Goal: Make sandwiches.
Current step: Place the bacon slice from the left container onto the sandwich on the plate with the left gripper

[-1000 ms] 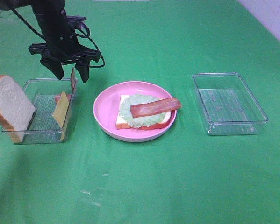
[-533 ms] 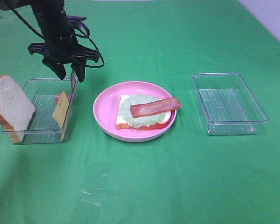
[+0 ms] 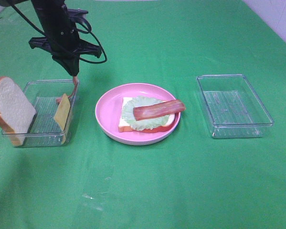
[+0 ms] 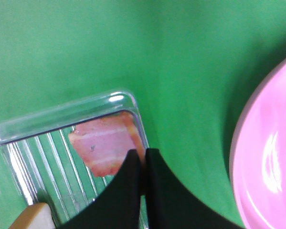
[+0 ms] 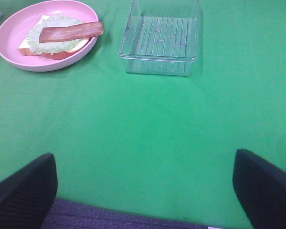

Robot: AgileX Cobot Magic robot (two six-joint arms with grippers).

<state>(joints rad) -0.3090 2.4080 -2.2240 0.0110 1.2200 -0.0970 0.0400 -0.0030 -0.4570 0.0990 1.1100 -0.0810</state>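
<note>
- The tabletop [image 3: 157, 191] is covered with smooth, bright green cloth.
- The sandwich [image 3: 147, 117] lies half-built in the middle of a round, glossy pink plate [image 3: 107, 102]. It has a square white bread slice with an orange-brown crust, a frilly pale green lettuce leaf, and one flat reddish-brown bacon strip laid aslant on top.
- Left of the plate stands a clear, ribbed plastic tray [image 3: 37, 138]. A thick bread slice [image 3: 11, 109] leans at the end away from the plate, and a thin yellow cheese slice [image 3: 61, 114] leans on the wall nearer it.
- The left hand [image 3: 72, 70] hangs over the tray's plate-side rim, its black fingers pinched together on a loose bacon strip [image 3: 75, 86] that hangs down into the tray.
- Right of the plate sits a second clear tray [image 3: 233, 129].
- The right hand [image 5: 145, 191] is spread wide and holds nothing, above bare cloth nearer the camera than the plate.
</note>
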